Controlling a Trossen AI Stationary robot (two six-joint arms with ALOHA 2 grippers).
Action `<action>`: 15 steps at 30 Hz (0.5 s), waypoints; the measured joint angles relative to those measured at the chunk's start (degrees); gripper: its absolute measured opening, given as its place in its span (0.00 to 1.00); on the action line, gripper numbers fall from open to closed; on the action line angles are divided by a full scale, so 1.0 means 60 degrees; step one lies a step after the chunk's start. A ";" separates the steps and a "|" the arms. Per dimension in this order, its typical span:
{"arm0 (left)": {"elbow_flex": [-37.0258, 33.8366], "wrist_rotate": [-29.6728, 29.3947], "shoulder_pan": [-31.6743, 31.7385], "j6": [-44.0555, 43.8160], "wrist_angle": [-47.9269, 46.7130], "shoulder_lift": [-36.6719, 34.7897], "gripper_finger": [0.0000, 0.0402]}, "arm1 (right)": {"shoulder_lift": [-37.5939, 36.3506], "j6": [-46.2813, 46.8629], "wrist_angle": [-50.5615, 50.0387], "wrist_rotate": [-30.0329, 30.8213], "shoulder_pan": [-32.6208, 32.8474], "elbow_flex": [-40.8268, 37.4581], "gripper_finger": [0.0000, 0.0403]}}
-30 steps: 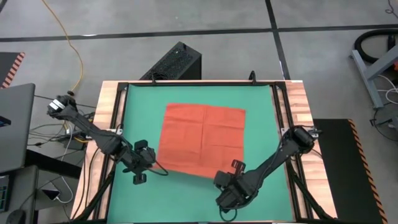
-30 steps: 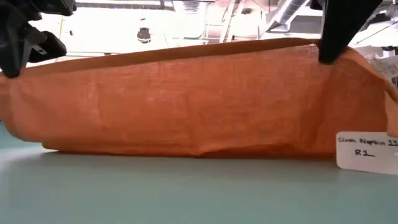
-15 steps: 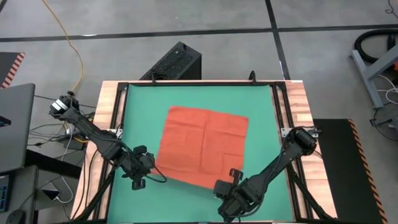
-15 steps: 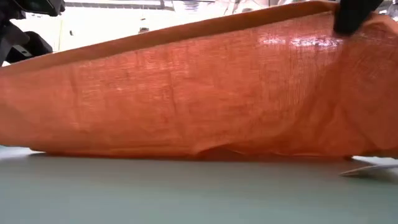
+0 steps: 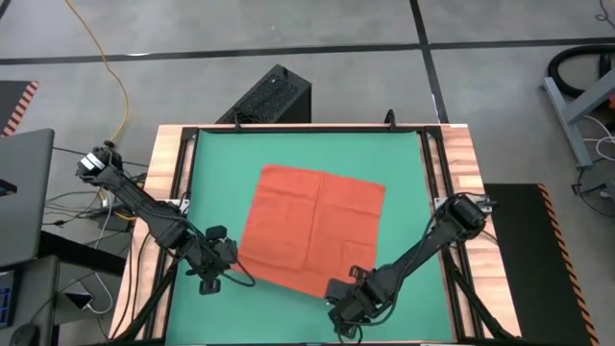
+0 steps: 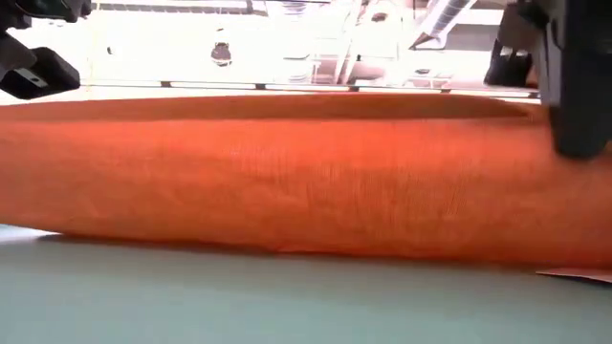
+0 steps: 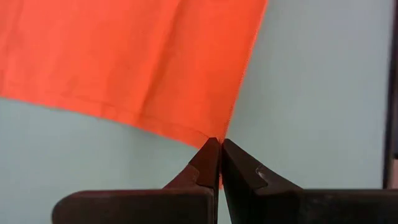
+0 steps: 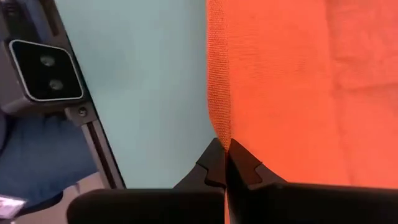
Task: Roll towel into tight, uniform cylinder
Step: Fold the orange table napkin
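The orange-red towel point(image 5: 312, 226) lies spread on the green mat point(image 5: 211, 173), and its near edge point(image 6: 287, 105) is held up off the mat between my two grippers. My left gripper point(image 5: 227, 273) is shut at the towel's near left corner. At the near right corner, my right gripper point(image 5: 343, 291) is also shut. In the low view the raised cloth point(image 6: 306, 182) fills the picture's width, with the left gripper point(image 6: 38, 72) at one end and the right gripper point(image 6: 574, 105) at the other. My left gripper pinches the towel's near left corner point(image 7: 213, 137) between its two fingers, slanting down from the far left. The corner is lifted and the rest of the cloth runs down onto the mat. My right gripper pinches the near right corner at the side edge point(image 8: 219, 134) between its two fingers, slanting down from above. That corner is lifted too, with the cloth behind it resting on the mat.
A wooden frame point(image 5: 461, 173) borders the mat. A black box point(image 5: 269, 96) stands beyond the table's far edge, and a laptop point(image 5: 24, 192) and cables lie off to the left. A pale tag sliver point(image 6: 574, 274) lies on the mat under the towel's right end.
My right gripper has sunk, tipped further downward and moved toward the table's near edge with its corner. The towel's lifted near edge, which stood higher at the right, has come down and now runs about level. The towel's far part has stayed on the mat.
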 joint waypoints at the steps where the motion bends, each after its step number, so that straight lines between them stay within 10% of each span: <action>1: -0.0111 0.0197 0.0010 0.0000 0.0086 0.0000 0.00 | -0.0004 -0.0007 0.0220 -0.0051 -0.0001 -0.0117 0.02; 15: -0.2110 0.1417 0.0014 -0.0524 0.3224 -0.0011 0.00 | -0.0004 -0.0017 0.0834 -0.0058 0.0053 -0.0387 0.03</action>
